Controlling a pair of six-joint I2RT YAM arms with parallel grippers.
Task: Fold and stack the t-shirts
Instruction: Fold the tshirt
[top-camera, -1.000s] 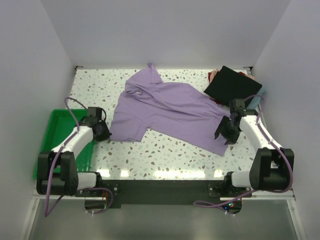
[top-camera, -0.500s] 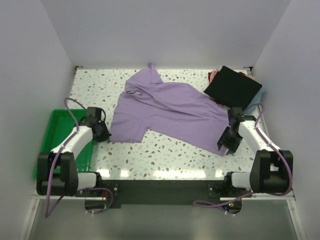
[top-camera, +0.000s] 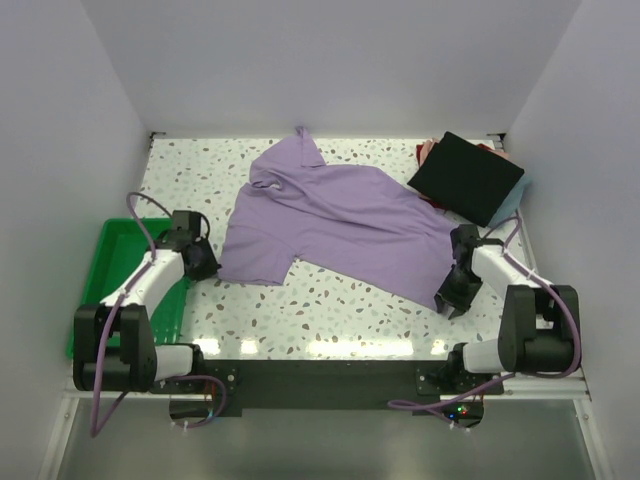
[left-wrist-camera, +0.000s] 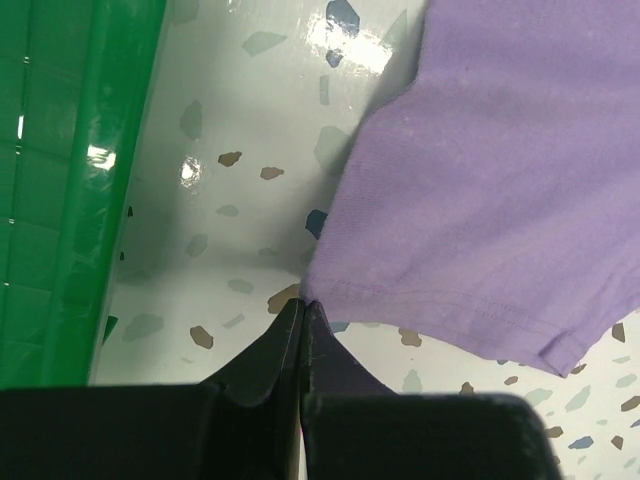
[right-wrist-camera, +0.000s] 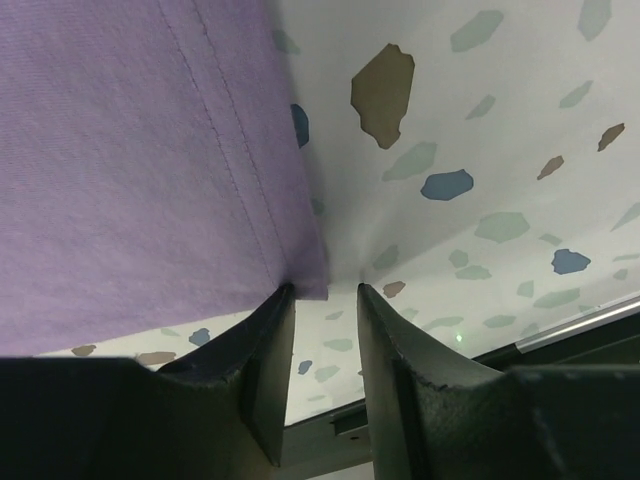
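Observation:
A large lavender t-shirt (top-camera: 340, 215) lies spread out on the speckled table. My left gripper (top-camera: 204, 264) sits at its near left corner, and in the left wrist view the gripper (left-wrist-camera: 302, 303) is shut with its tips touching the hem corner (left-wrist-camera: 330, 285); whether cloth is pinched I cannot tell. My right gripper (top-camera: 450, 298) is at the shirt's near right corner. In the right wrist view it (right-wrist-camera: 325, 290) is open, the corner of the hem (right-wrist-camera: 300, 270) just between the tips. A folded black shirt (top-camera: 466, 177) lies on a red/pink one (top-camera: 426, 151) and a light blue one (top-camera: 516, 200) at the back right.
A green plastic tray (top-camera: 105, 275) stands at the left edge, partly under my left arm; its wall shows in the left wrist view (left-wrist-camera: 90, 180). The table's near edge (right-wrist-camera: 560, 335) is close behind the right gripper. White walls enclose the table.
My right gripper has moved toward the near edge along the shirt's right side, down to its near right corner. The left gripper has barely moved.

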